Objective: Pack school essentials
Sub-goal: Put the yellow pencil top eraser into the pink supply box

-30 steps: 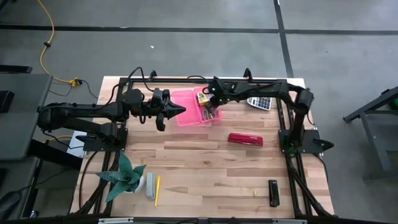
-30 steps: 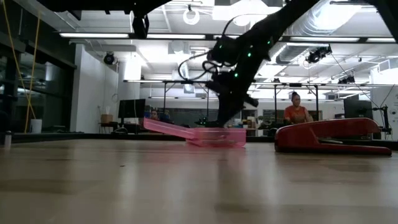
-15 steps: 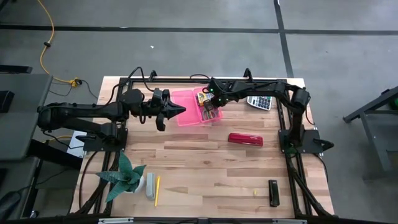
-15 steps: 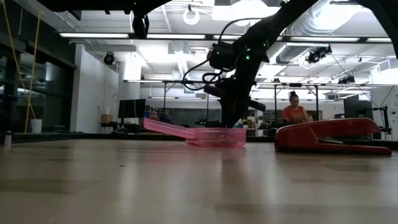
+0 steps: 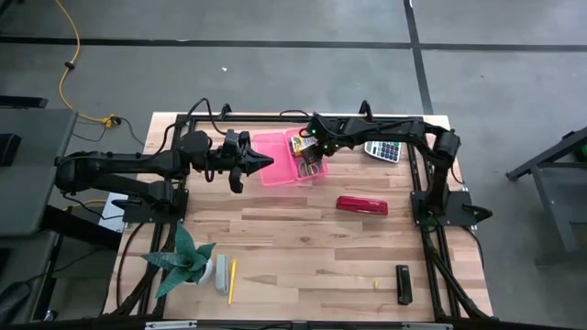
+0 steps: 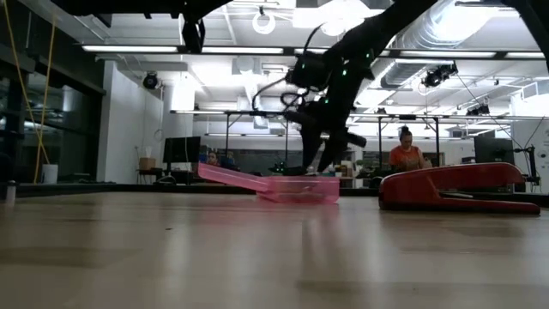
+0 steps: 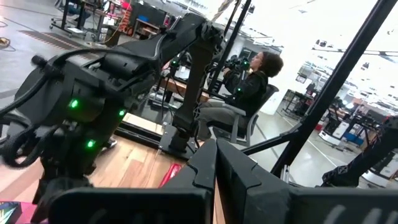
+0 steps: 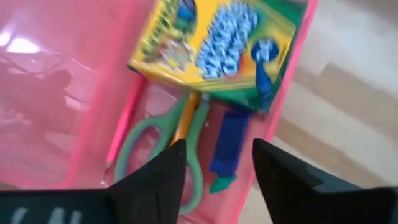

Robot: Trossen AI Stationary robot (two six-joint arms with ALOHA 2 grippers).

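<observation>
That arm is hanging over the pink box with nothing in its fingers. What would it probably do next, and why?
Probably lift away and head for the red stapler. The right gripper is open and empty above the pink box, where the crayon box and green-handled scissors already lie. The stapler sits on the table near that arm, unpacked. The left gripper is at the box's edge.

Open tabletop [image 5: 303,247] across the middle and near side. Far side crowded: pink tray [image 5: 275,158] hemmed by left gripper [image 5: 266,162] at its left edge and right gripper [image 5: 310,156], fingers apart, over its right end. Red stapler [image 5: 361,205] right of centre; plant [image 5: 182,261], pencil [image 5: 231,280] near left; black piece [image 5: 403,283] near right.
</observation>
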